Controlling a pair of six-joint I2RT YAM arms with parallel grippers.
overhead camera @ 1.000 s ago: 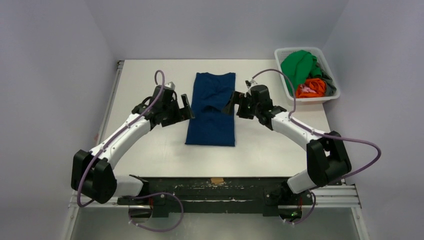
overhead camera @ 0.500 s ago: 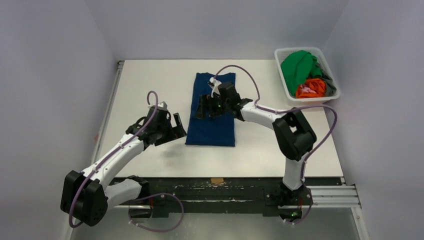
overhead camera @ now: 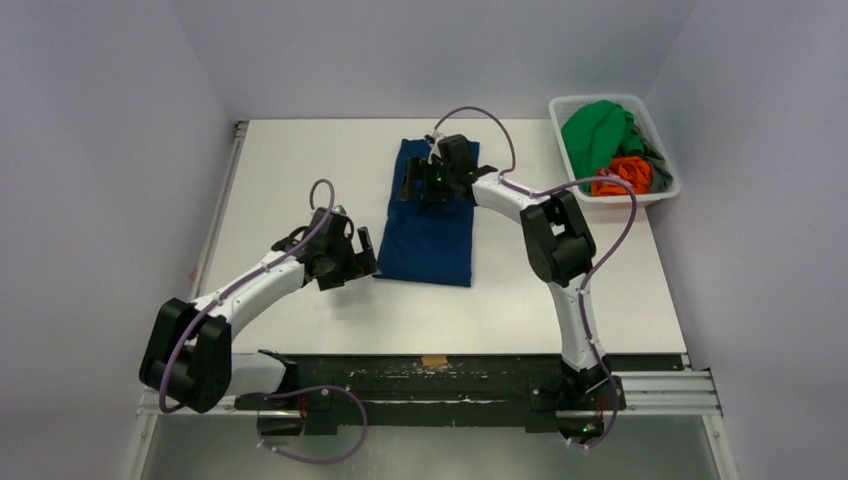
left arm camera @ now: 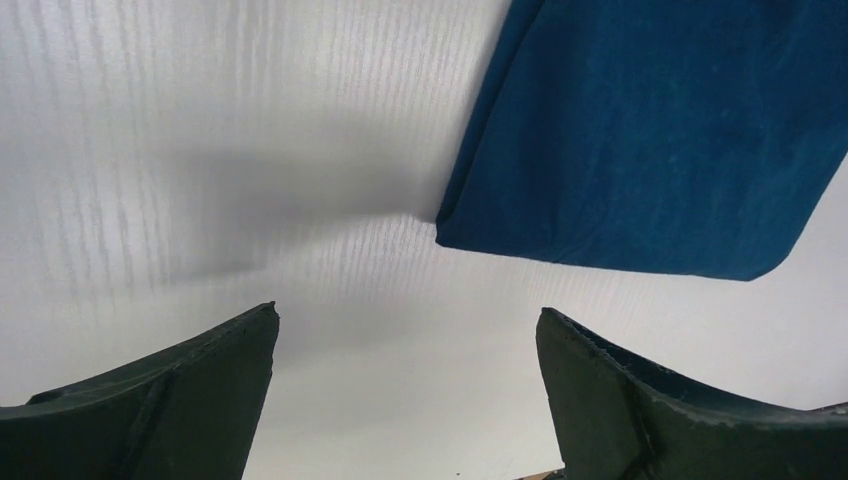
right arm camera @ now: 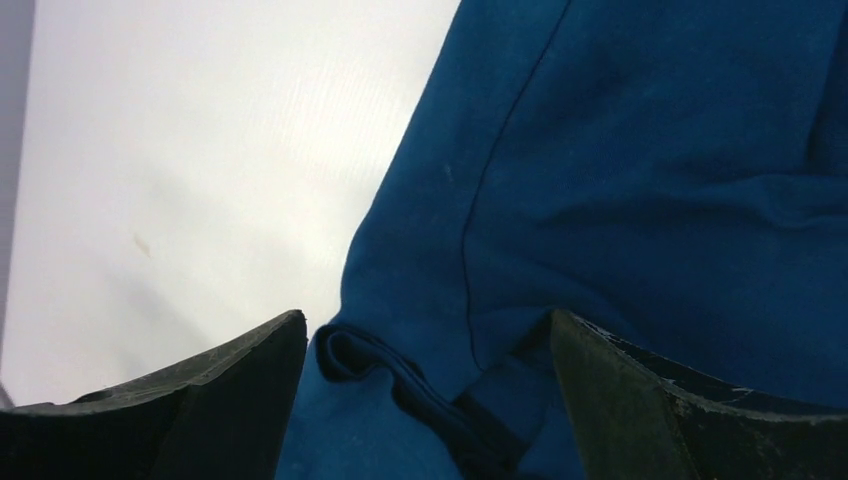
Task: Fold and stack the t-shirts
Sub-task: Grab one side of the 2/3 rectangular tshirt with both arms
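A navy blue cloth t-shirt (overhead camera: 430,235) lies folded into a long narrow strip in the middle of the white table (overhead camera: 300,170), its length running from near to far.

The left gripper (overhead camera: 362,255) sits low beside the shirt's near left corner, on its left side. Its jaws stand wide apart and hold nothing. In the left wrist view the two dark fingers frame bare table, and the navy blue cloth t-shirt (left arm camera: 650,130) fills the upper right, its near left corner just beyond the left gripper (left arm camera: 407,315) and apart from both fingers.

The right arm reaches across to the far end of the strip, where the right gripper (overhead camera: 418,188) hangs over the cloth near its left edge. Its jaws are also spread wide, with nothing clamped between them. The right wrist view shows the navy blue cloth t-shirt (right arm camera: 640,150) under the right gripper (right arm camera: 428,318), with a small bunched roll of cloth at the shirt's edge lying between the two fingers. Whether the fingers touch the cloth cannot be told.

At the far right corner of the table stands a white plastic slotted basket (overhead camera: 630,200). It holds a green t-shirt (overhead camera: 595,130), an orange t-shirt (overhead camera: 620,177) and a dark grey t-shirt (overhead camera: 655,165), all crumpled together.
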